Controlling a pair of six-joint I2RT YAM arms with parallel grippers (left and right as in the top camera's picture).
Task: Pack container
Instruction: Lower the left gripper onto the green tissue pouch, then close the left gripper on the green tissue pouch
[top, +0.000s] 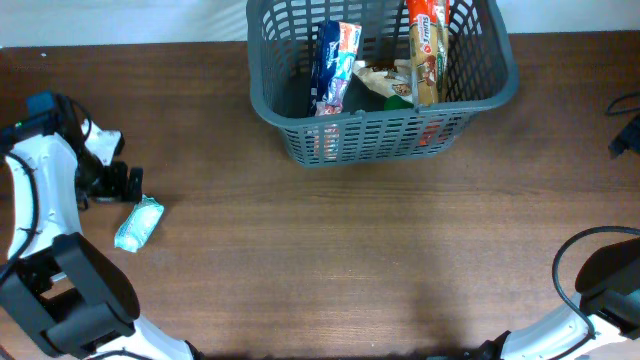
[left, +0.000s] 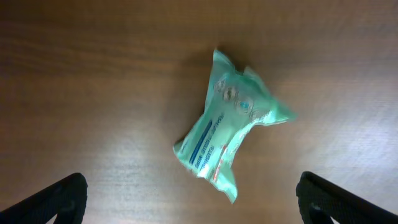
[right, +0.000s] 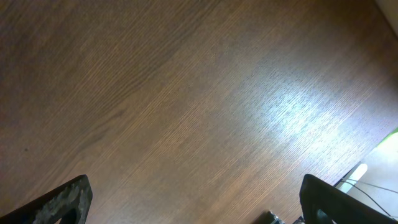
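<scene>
The dark grey lattice basket (top: 380, 135) stands at the back centre of the table. It holds a blue and white packet (top: 335, 65), a long orange and tan packet (top: 426, 50) and a pale pouch (top: 385, 80). A mint-green crinkled packet (top: 138, 222) lies flat on the table at the far left; it also shows in the left wrist view (left: 227, 127). My left gripper (top: 128, 184) is still well above it, open and empty, its fingers (left: 191, 202) spread wide either side of the packet's lower end. My right gripper (right: 199, 202) is open and empty over bare table.
The brown wooden table (top: 350, 250) runs across the view. Part of my right arm (top: 605, 285) with its cable sits at the front right corner. A dark object (top: 628, 135) and cable lie at the right edge. A cable and a green edge (right: 388, 146) show beyond the table.
</scene>
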